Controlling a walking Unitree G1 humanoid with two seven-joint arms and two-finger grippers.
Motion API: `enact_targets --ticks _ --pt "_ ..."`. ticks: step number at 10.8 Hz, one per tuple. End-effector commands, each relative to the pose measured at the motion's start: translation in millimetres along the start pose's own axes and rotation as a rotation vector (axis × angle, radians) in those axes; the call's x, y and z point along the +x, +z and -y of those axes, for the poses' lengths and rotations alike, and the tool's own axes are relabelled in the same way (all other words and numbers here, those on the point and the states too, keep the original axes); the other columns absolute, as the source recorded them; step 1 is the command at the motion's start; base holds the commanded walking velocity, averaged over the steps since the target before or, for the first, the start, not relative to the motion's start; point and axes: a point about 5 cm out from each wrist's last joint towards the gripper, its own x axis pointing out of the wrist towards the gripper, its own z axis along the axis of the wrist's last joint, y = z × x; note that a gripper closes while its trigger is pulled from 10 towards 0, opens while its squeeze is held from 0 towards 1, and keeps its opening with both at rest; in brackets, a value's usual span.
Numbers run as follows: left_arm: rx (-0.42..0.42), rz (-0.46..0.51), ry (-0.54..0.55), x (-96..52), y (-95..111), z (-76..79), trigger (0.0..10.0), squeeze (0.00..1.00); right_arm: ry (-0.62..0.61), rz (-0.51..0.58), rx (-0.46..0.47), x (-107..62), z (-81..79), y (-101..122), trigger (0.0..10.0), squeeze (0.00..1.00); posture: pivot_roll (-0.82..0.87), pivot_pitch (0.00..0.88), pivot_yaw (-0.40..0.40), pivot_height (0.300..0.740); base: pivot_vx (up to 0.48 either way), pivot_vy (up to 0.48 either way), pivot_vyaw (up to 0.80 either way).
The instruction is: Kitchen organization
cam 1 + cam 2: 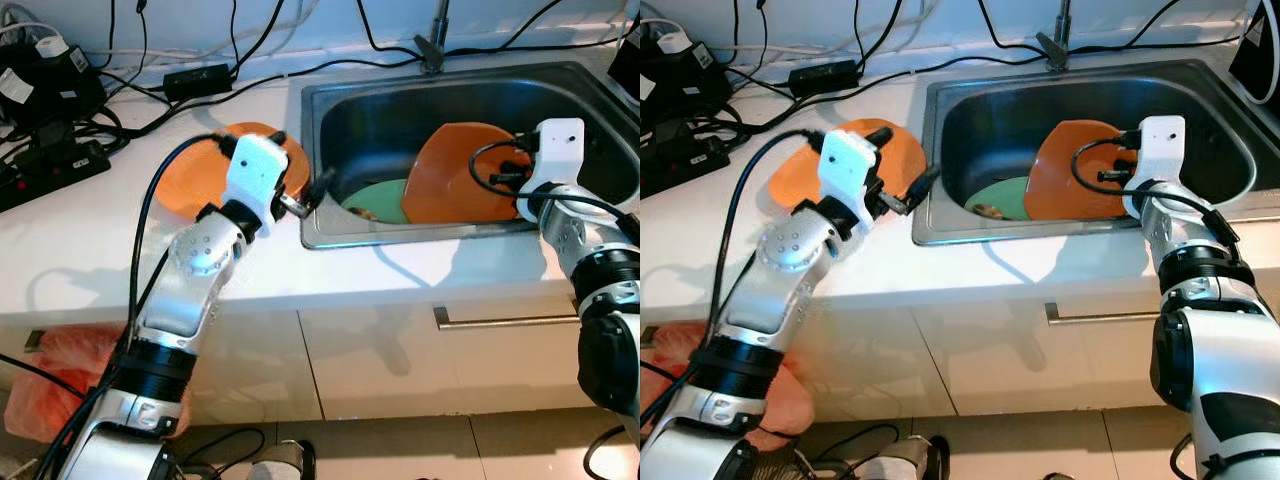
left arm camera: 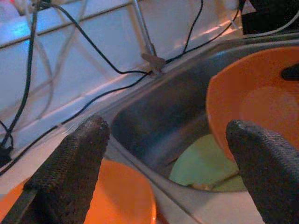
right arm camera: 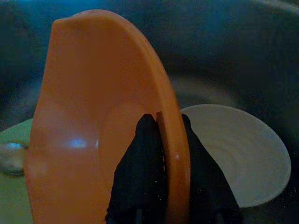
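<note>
Right end effector (image 3: 161, 140) clamped on rim of round orange plastic plate (image 1: 455, 175), held on edge inside steel sink (image 1: 340, 100). Left end effector (image 2: 168, 158) spread wide, empty, above bench (image 1: 90, 240) by sink edge. Risk: thin rim pinch; plate may pivot, slip, drop onto green plate (image 1: 380, 200) below.

L tool (image 2: 163, 163) fingers wide apart, arm fwd; R tool (image 3: 163, 154) fingers clamped, arm extended.

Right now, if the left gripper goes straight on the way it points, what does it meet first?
Probably the sink: the open left gripper aims roughly level across it, above the green plate, toward its far side. Depth is unclear.
</note>
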Motion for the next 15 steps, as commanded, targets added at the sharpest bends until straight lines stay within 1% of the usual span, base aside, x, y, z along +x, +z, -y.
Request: enact_targets --ticks 1,2,3,4,5,7,10,11,12,13,14,15 --pt "0.006 -0.011 -0.023 -0.4 5 -2.2 10.0 1.0 0.012 -0.14 -0.027 -3.3 2.5 -35 10.0 0.0 0.2 0.091 0.121 0.74 0.0 0.0 0.0" --pt "-0.011 -0.051 -0.047 -1.4 2 -0.9 10.0 1.0 0.019 -0.155 -0.052 -4.2 3.7 -39 10.0 0.08 0.2 0.09 0.121 0.74 0.0 0.0 0.0" --pt "-0.042 -0.103 -0.075 -2.7 -1 -0.2 10.0 1.0 0.016 -0.166 -0.076 -5.3 6.2 -43 10.0 0.28 0.2 0.089 0.12 0.74 0.0 0.0 0.0" --pt "-0.067 -0.133 -0.093 -3.3 -1 -0.8 10.0 1.0 0.011 -0.172 -0.079 -6.3 8.6 -45 10.0 0.5 0.2 0.089 0.12 0.74 0.0 0.0 0.0" --pt "-0.059 -0.151 -0.104 -3.1 -1 -1.9 10.0 1.0 0.013 -0.175 -0.082 -6.9 9.8 -46 10.0 1.0 0.2 0.089 0.12 0.74 0.0 0.0 0.0" --pt "-0.064 -0.164 -0.113 -2.3 1 -2.2 10.0 1.0 0.015 -0.188 -0.1 -8.3 12.0 -50 10.0 1.0 0.2 0.091 0.124 0.74 0.0 0.0 0.0" --pt "-0.066 -0.184 -0.108 -3.4 0 -4.6 10.0 1.0 0.02 -0.17 -0.085 -7.7 11.7 -46 10.0 1.0 0.2 0.092 0.12 0.74 0.0 0.0 0.0" --pt "-0.04 -0.202 -0.109 -4.6 -1 -6.3 10.0 1.0 0.014 -0.131 -0.047 -5.9 10.8 -36 10.0 1.0 0.2 0.092 0.12 0.74 0.0 0.0 0.0" --pt "-0.01 -0.224 -0.116 -6.4 -3 -8.4 10.0 1.0 0.032 -0.099 -0.032 -4.1 6.9 -29 10.0 1.0 0.2 0.093 0.12 0.74 0.0 0.0 0.0" --pt "0.045 -0.254 -0.12 -8.9 -6 -14.8 10.0 1.0 0.084 -0.04 0.007 -0.5 -4.6 -13 10.0 1.0 0.2 0.095 0.121 0.74 0.0 0.0 0.0" --pt "0.072 -0.269 -0.111 -10.3 -7 -21.9 10.0 1.0 0.156 0.02 0.058 2.3 -19.6 1 10.0 1.0 0.2 0.095 0.122 0.74 0.0 0.0 0.0" --pt "0.126 -0.291 -0.105 -11.5 -9 -28.1 10.0 1.0 0.225 0.068 0.116 3.2 -33.3 10 10.0 1.0 0.2 0.096 0.123 0.74 0.0 0.0 0.0"
